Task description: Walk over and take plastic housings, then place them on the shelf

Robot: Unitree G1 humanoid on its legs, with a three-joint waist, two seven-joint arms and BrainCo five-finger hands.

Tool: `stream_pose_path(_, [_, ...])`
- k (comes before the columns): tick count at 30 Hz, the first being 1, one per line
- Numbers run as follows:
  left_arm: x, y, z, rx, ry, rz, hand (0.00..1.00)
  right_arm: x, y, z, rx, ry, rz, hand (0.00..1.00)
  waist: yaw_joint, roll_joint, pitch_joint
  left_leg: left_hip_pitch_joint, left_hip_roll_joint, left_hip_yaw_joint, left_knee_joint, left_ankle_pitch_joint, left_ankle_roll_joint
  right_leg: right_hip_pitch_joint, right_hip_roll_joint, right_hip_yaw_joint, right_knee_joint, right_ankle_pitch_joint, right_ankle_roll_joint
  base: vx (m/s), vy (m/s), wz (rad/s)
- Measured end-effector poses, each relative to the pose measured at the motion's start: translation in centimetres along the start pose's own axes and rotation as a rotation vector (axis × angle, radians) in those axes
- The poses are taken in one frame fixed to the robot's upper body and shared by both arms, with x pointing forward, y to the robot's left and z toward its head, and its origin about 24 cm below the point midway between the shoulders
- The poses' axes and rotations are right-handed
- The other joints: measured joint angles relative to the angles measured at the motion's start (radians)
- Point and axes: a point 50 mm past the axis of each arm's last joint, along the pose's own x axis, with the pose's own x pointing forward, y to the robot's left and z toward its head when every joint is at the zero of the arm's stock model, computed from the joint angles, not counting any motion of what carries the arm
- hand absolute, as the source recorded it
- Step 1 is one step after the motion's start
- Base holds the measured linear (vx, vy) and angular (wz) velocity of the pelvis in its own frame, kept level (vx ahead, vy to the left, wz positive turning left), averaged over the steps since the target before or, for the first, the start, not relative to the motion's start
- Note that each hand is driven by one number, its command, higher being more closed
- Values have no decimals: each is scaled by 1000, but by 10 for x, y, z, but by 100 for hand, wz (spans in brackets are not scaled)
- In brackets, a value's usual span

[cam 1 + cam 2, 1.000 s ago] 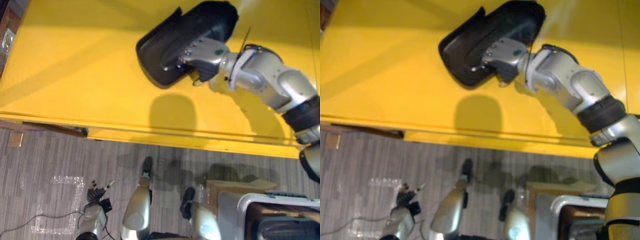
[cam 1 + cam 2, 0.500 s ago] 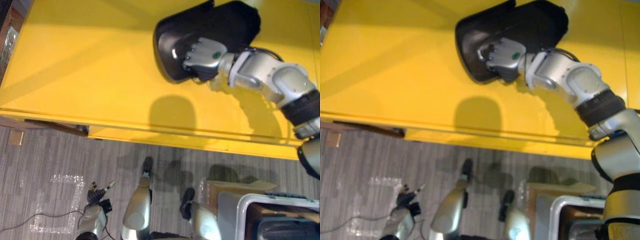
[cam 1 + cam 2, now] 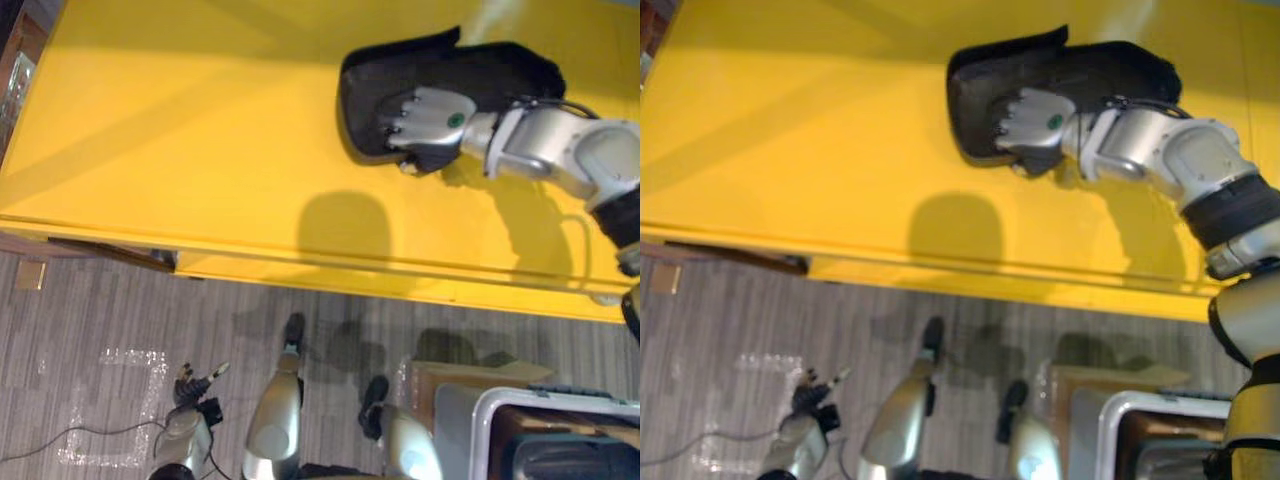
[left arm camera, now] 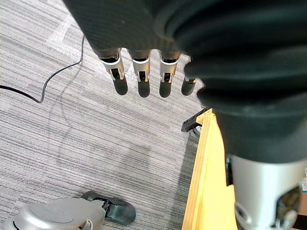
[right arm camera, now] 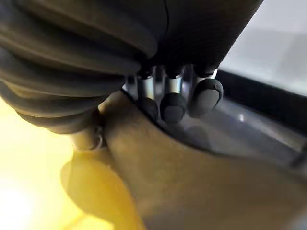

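Black plastic housing is over the yellow shelf, in the far right part of its top, well back from the front edge. It lies long side across, hollow side up, with the raised rim toward the left. Cannot tell if it is fully resting on the shelf top or held just above it.

Right hand is clamped on the housing's near rim, with its fingers curled over into the hollow. The dark tips press the glossy inner wall, and the thumb is outside the near wall. The right arm comes in from the right edge across the shelf top.

Left hand hangs low over the grey carpet in front of the shelf. Its fingers are straight and loose, holding nothing.

A grey bin and a cardboard box are on the floor below the shelf's front right corner. White tape marks are on the carpet beside the left hand.
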Motion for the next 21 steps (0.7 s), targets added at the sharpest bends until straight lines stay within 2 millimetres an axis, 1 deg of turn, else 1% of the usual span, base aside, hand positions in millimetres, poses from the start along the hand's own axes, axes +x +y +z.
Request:
stream_pose_path(2, [1,3,2,6,-5,0,0,-7,6,-7,22,29,37,100,0,-2,-1,1,0,0,0,0,0,1,0,0,0,0,0,0,0,0])
stream_pose_path(5, [3,12,7,25,-20,13,0,-16,18,-14,83,84,66,100,0,-11,-6,4,1,2,0,2,-1,3,1,0,0,0,0,0,0,0])
stream_pose_path(8, [4,16,10,32,-32,15,0,-28,30,-22,134,147,92,100,0,-12,-6,8,1,2,0,2,-1,7,0,0,0,0,0,0,0,0])
stream_pose_path(9, [5,17,10,34,-35,18,0,-34,35,-25,152,169,99,0,0,-12,-7,9,1,2,0,2,-1,9,0,0,0,1,1,0,0,0])
stream_pose_path(12, [5,20,11,39,-38,23,0,-46,46,-29,174,209,127,0,-1,-13,-7,11,1,4,-1,2,-1,9,0,1,0,2,2,0,0,0])
stream_pose_path(14, [6,21,12,41,-40,26,0,-50,50,-31,184,233,131,0,-1,-16,-9,11,1,5,-1,2,0,9,-1,1,0,2,2,0,0,0])
stream_pose_path(17, [6,22,13,42,-42,26,0,-57,55,-38,106,278,137,0,-1,-18,-10,11,0,5,-1,2,0,9,-1,1,0,2,2,0,0,0])
stream_pose_path(21, [5,22,13,42,-46,26,0,-63,58,-43,73,320,116,0,-1,-20,-11,11,0,6,-1,1,0,9,-2,1,0,2,2,0,0,0])
